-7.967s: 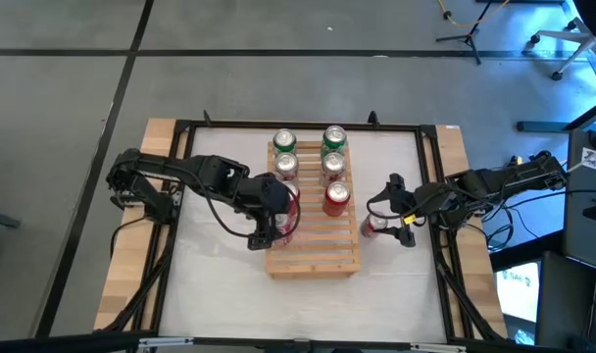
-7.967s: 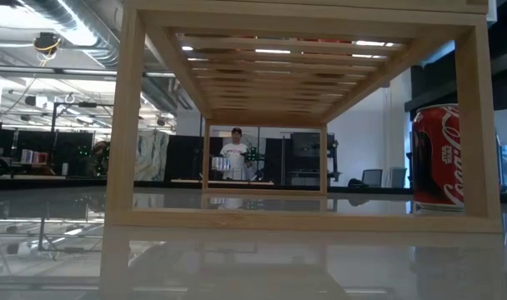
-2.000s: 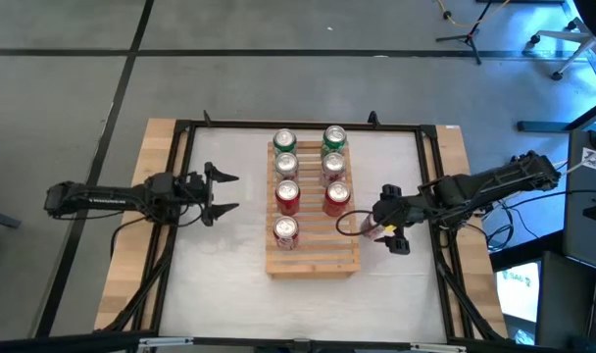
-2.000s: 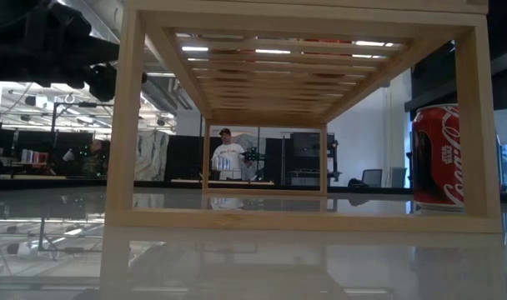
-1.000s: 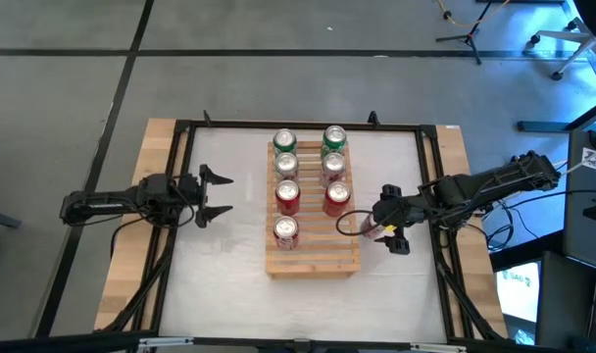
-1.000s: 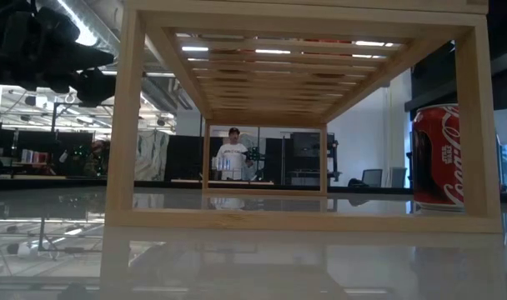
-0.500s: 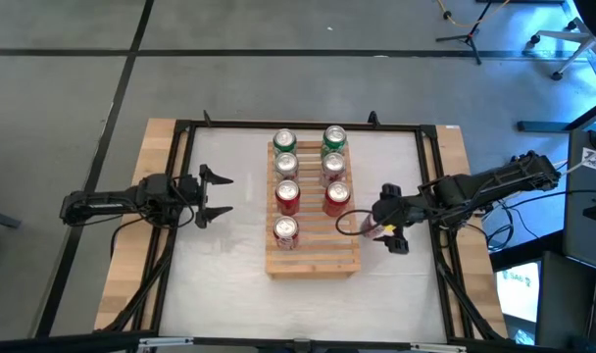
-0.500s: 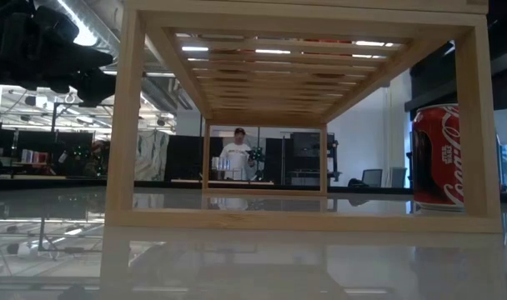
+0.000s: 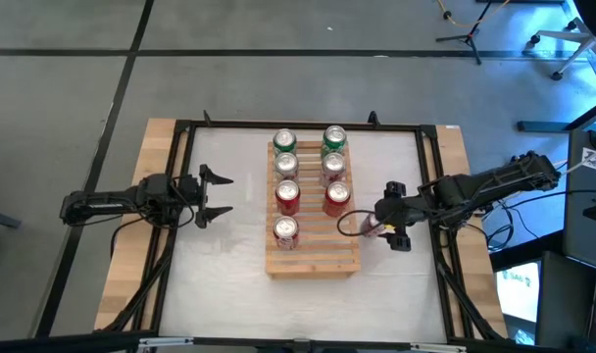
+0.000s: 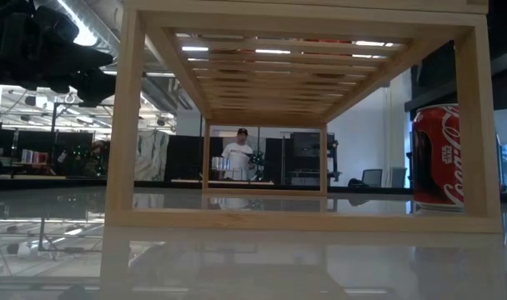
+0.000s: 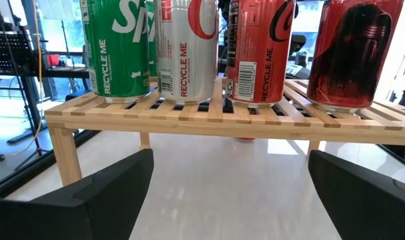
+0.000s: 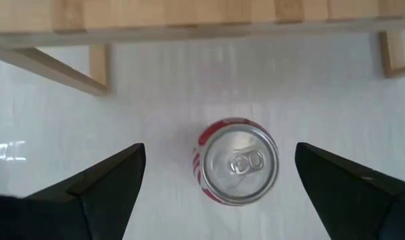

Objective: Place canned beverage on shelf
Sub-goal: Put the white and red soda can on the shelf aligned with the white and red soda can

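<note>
The pale slatted shelf stands mid-table on its legs and carries several upright cans, green, silver and red. One red can stands on its base on the white tabletop just right of the shelf; it also shows in the low view. My right gripper hangs open above this can, pointing down, a finger on either side and apart from it. My left gripper is open and empty, left of the shelf and level with it.
The near part of the shelf's right column is bare slats. A black frame runs round the white tabletop. There is bare tabletop left of the shelf and in front of it. A person stands far off in the room.
</note>
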Tool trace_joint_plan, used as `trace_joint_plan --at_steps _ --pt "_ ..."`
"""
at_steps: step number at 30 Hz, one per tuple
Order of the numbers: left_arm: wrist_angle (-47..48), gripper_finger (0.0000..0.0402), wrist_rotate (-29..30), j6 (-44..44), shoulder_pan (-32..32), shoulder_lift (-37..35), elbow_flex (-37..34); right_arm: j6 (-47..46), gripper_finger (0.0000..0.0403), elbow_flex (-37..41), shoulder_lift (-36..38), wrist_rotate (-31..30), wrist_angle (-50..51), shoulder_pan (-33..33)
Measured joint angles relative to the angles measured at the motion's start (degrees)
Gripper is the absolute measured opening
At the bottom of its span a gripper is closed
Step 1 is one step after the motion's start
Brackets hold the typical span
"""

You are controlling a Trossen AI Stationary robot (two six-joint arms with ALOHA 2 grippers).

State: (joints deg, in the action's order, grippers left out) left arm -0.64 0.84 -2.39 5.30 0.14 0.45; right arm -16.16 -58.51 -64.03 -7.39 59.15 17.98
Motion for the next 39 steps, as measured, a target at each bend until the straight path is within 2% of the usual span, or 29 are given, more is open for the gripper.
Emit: trace_joint_plan --at_steps 13,19,27,32,35,39 --pt "0.0 0.0391 -0.1 0.0 0.0 0.0 0.0 0.0 0.038 6.7 0.0 -0.7 -2.8 0.0" --pt "0.0 0.0391 -0.1 0.0 0.0 0.0 0.0 0.1 0.038 10.9 0.0 -4.7 -6.8 0.0" --pt "0.0 0.0391 -0.1 0.0 0.0 0.0 0.0 0.0 0.038 15.4 0.0 -2.9 -13.0 0.0" --pt "0.0 0.0391 -0.1 0.0 0.0 0.0 0.0 0.0 0.0379 15.7 -0.5 -2.5 -13.2 0.0" --pt "0.0 0.0391 -0.1 0.0 0.0 0.0 0.0 0.0 0.0365 15.7 -0.7 -2.1 -13.2 0.0" --pt "0.0 0.0391 -0.1 0.0 0.0 0.0 0.0 0.0 0.0323 15.7 -0.7 -2.0 -13.1 0.0"
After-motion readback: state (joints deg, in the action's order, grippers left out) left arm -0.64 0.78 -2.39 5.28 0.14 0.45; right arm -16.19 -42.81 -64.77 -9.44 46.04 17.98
